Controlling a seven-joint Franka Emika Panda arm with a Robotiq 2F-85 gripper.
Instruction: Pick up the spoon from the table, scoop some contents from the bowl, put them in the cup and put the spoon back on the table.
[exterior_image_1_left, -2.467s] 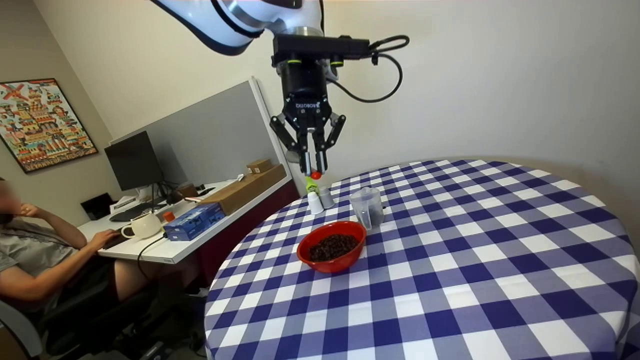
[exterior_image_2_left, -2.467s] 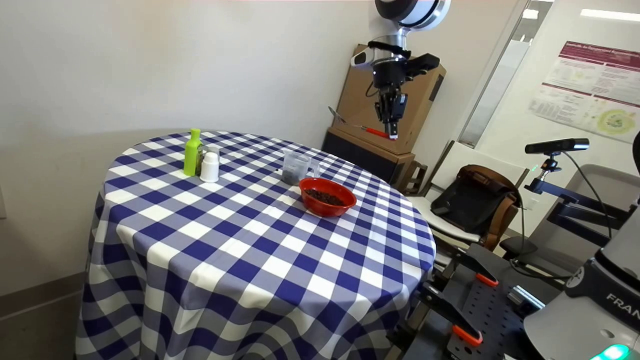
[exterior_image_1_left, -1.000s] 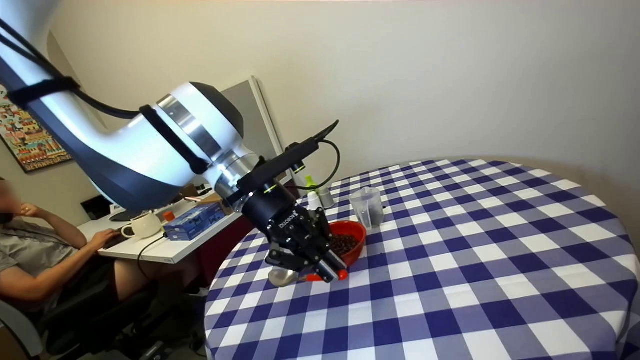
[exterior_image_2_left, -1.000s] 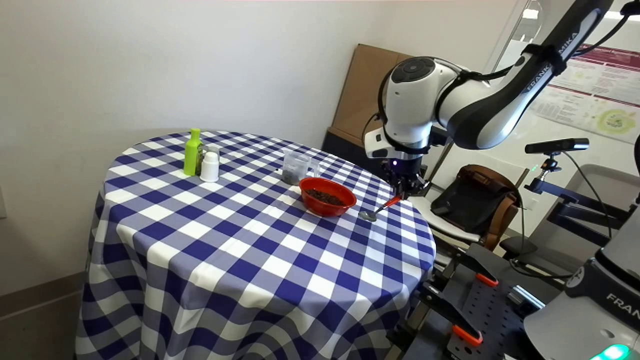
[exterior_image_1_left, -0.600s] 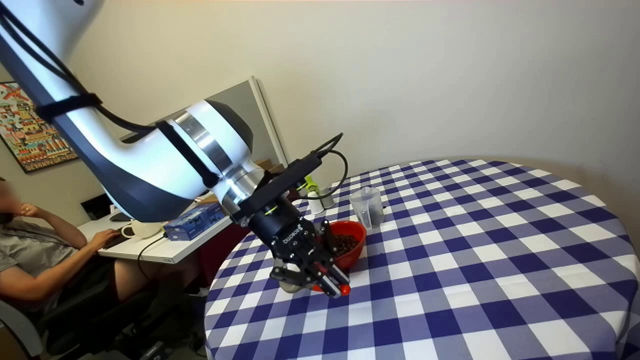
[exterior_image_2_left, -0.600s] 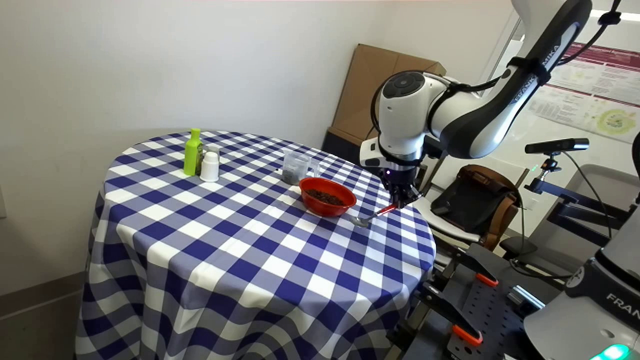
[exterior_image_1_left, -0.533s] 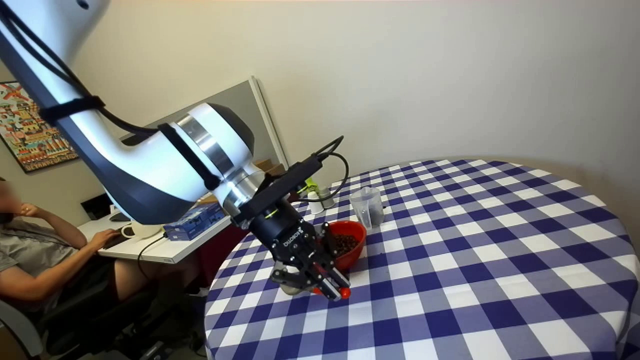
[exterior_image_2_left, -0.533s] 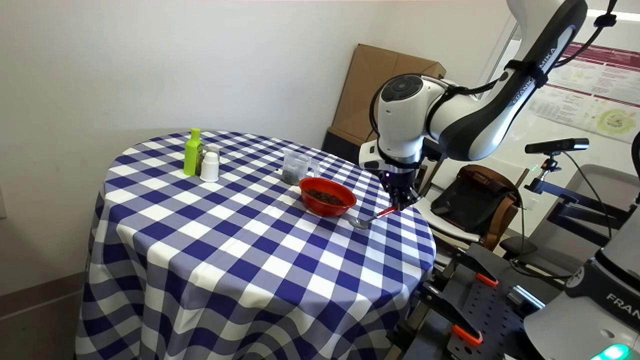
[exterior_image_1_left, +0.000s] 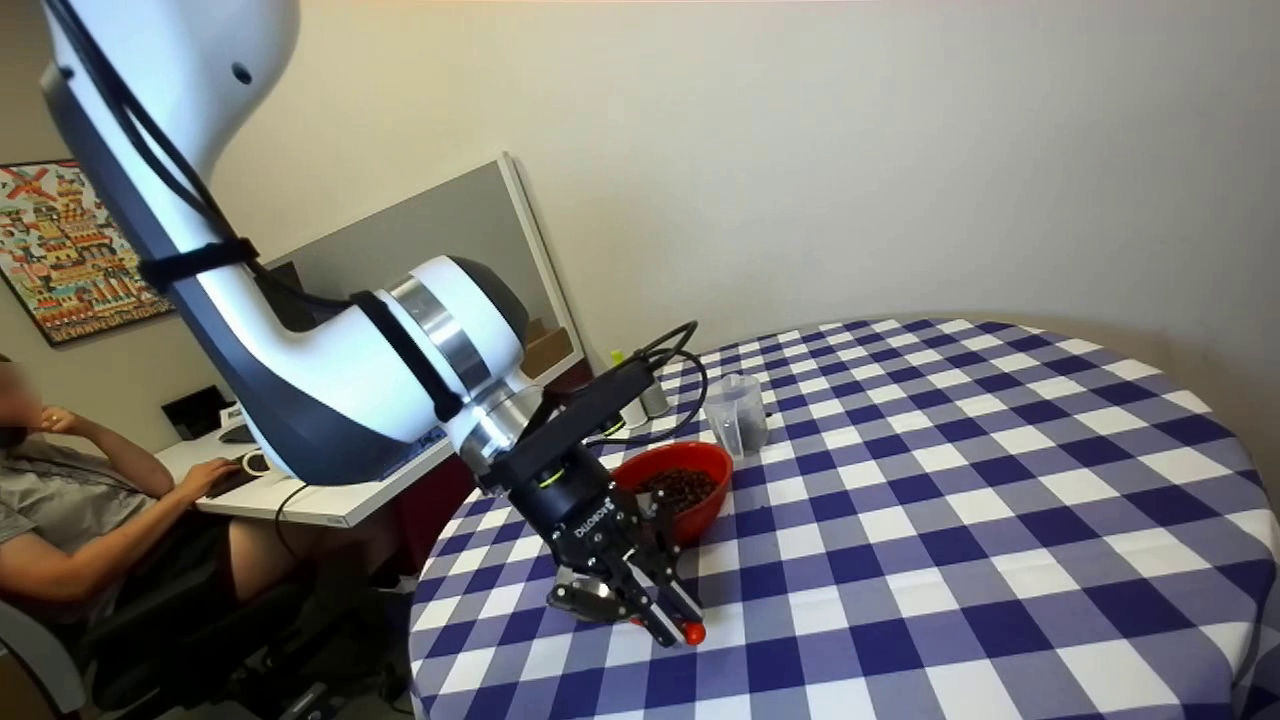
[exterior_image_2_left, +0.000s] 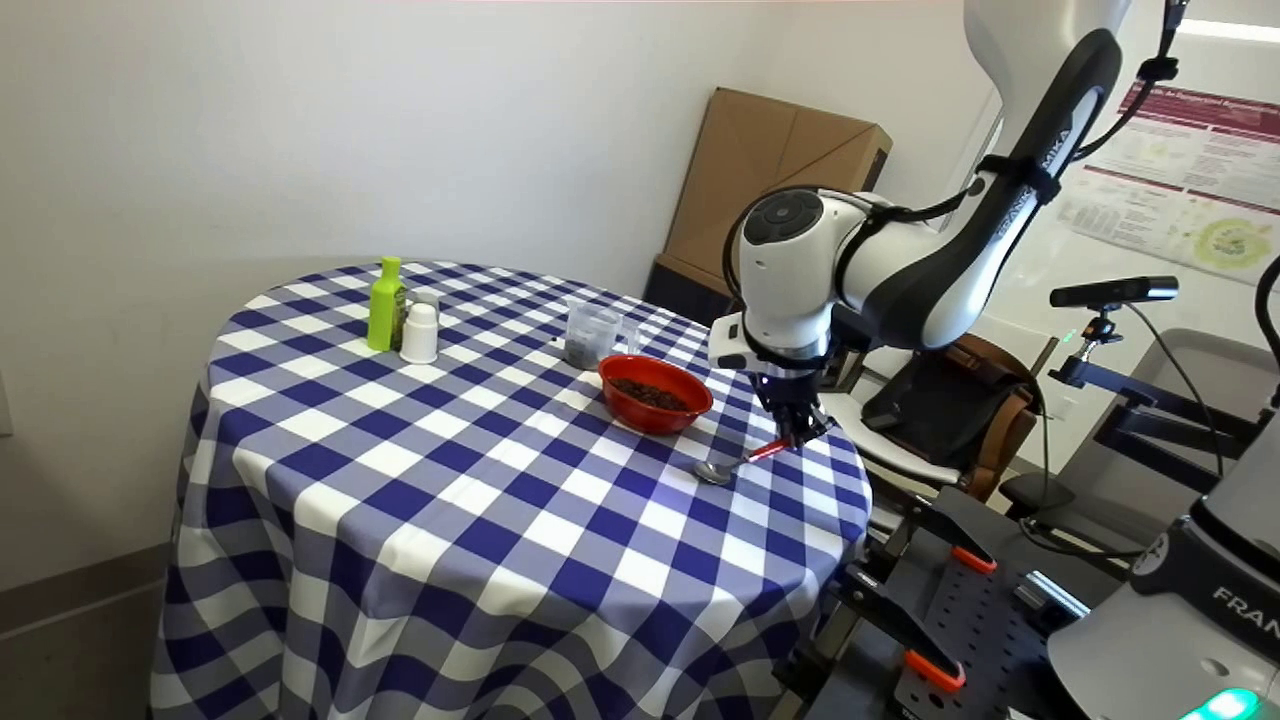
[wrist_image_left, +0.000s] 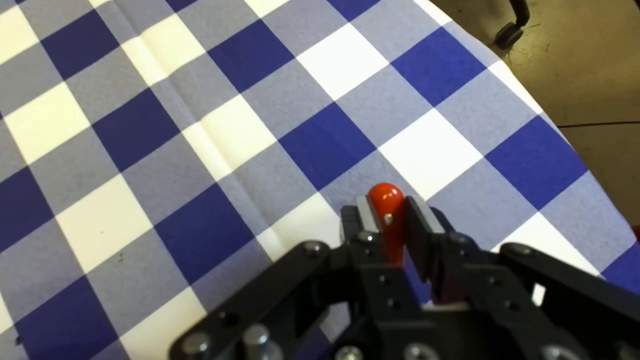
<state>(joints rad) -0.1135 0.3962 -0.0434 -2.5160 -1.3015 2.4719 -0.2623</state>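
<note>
Spoon (exterior_image_2_left: 760, 453), pinched by its handle in the gripper (wrist_image_left: 395, 214), was between bowl (exterior_image_2_left: 640, 415) and robot-side edge of the table (exterior_image_2_left: 563, 531); table contact was unclear. Contents (exterior_image_2_left: 648, 394) sat in the bowl, cup (exterior_image_2_left: 590, 335) just past it. Green bottle (exterior_image_2_left: 383, 312) stood toward left edge in an exterior view.

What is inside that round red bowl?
Lots of small dark-brown bits lie in the round red bowl. They cover its bottom, so anything buried under them can't be seen.
</note>
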